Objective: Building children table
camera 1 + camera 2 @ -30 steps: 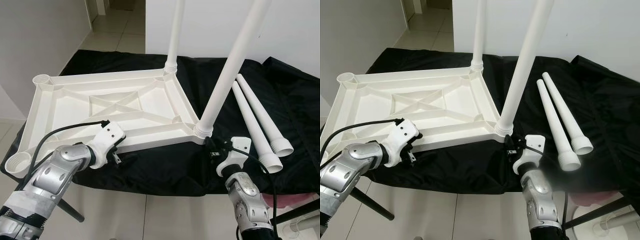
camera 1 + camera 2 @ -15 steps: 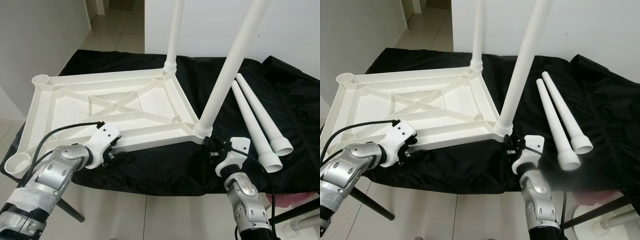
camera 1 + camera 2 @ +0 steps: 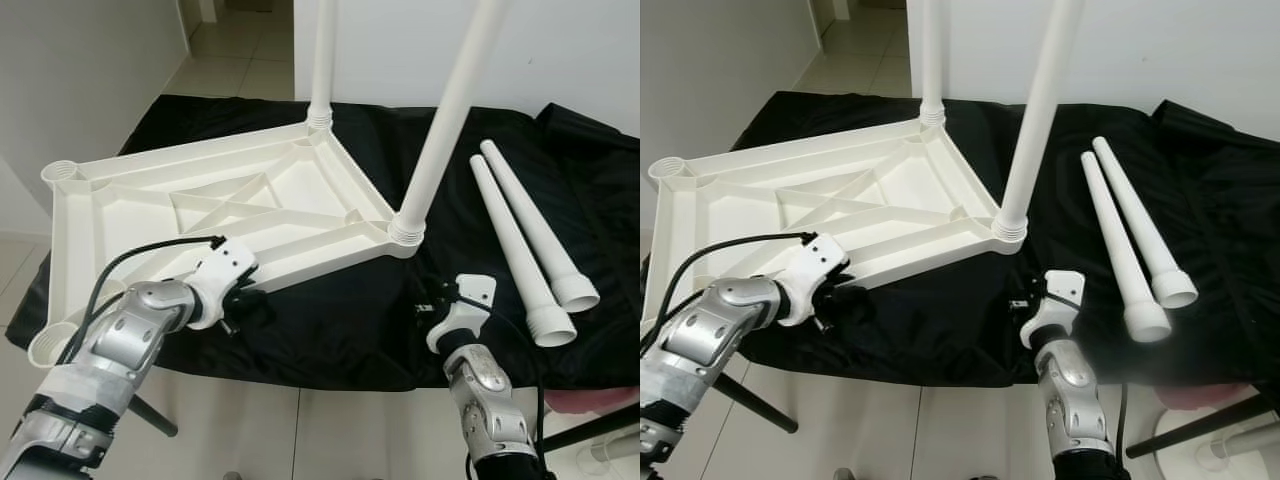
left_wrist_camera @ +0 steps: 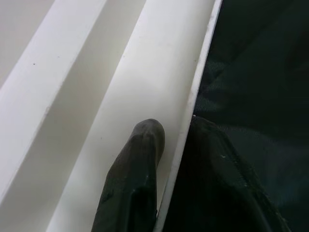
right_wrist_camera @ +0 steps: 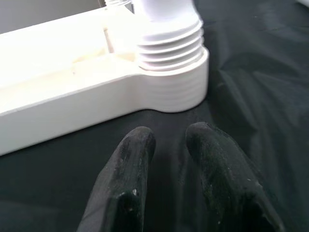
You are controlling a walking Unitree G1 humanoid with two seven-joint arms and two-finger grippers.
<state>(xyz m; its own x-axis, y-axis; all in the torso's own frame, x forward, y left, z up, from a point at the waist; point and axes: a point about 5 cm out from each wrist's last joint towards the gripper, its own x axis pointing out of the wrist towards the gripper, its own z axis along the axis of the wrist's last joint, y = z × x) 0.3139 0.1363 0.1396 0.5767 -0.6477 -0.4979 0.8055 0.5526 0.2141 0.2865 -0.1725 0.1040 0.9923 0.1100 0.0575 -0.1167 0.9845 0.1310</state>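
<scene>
From the left eye view, a white upside-down tabletop (image 3: 210,210) lies on a black cloth (image 3: 330,330), with its left end sticking out past the cloth's edge. Two white legs stand up in its corners: the far leg (image 3: 322,60) and the near leg (image 3: 445,120). Two loose legs (image 3: 520,240) lie flat on the cloth, well apart from the tabletop. The left gripper (image 3: 235,305) is at the tabletop's near edge. The right gripper (image 3: 428,305) sits near the corner with the near leg.

In the left wrist view, one black finger (image 4: 135,164) is inside the white rim and the other is outside it, so the gripper pinches the rim.

In the right wrist view, the two black fingertips (image 5: 137,145) are apart, holding nothing, just short of the ribbed leg socket (image 5: 171,72).
</scene>
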